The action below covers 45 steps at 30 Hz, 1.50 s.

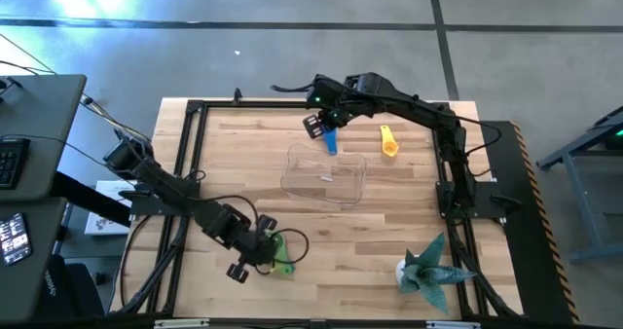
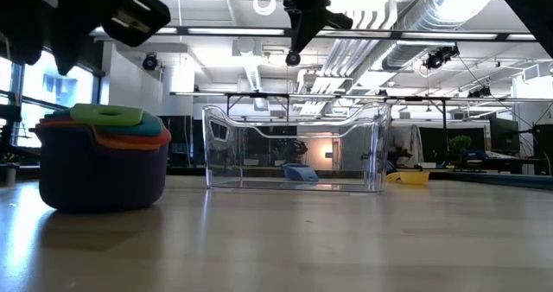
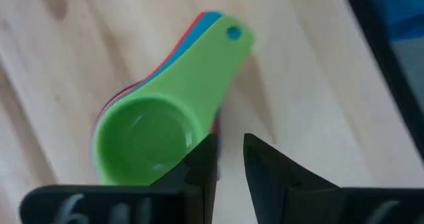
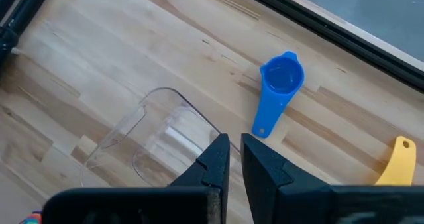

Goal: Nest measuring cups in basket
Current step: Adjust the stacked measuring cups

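A stack of nested measuring cups [image 2: 99, 158], with a green cup [image 3: 149, 134] on top and a purple one at the bottom, stands on its base near the table's front left [image 1: 282, 263]. My left gripper [image 3: 228, 141] hovers just above it, slightly open and holding nothing. A blue cup [image 4: 278, 85] and a yellow cup [image 1: 389, 142] lie singly on the table beyond the clear basket [image 1: 324, 176]. My right gripper [image 4: 235, 141] hangs shut above the basket's far edge [image 1: 319, 125], with nothing in it.
A spiky teal-grey potted plant [image 1: 428, 271] sits at the front right. A black frame [image 1: 190, 154] runs along the table's left and right edges. Bare wood lies between the cup stack and the basket.
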Motion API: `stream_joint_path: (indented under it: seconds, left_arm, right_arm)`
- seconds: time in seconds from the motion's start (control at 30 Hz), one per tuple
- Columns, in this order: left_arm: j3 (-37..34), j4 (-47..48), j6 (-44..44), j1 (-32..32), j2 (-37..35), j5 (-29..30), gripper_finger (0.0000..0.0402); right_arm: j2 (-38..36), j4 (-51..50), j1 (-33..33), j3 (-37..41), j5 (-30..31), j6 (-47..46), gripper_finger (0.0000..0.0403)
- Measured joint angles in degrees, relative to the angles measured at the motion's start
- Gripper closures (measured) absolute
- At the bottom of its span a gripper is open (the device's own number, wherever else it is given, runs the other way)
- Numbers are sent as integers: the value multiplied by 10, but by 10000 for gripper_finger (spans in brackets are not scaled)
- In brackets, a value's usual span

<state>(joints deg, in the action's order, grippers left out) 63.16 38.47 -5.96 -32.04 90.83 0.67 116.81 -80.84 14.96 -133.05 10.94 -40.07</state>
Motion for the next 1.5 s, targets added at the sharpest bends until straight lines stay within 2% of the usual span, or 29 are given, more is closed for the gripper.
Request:
stream_joint_path:
  seconds: [0.2, 0.63, 1.23, 1.5]
  left_arm:
    - [0, -61, 0, -23, 20, 0, 341]
    - [0, -119, -14, -34, 87, -1, 342]
    - [0, -145, -14, -28, 88, 26, 342]
    - [0, -125, -10, -28, 78, 26, 342]
  right_arm:
    - [0, 0, 0, 0, -2, -21, 372]
    - [0, 0, -19, 0, -4, -50, 372]
    - [0, -4, -26, 0, -1, -49, 372]
    - [0, -6, -26, 0, 3, -35, 372]
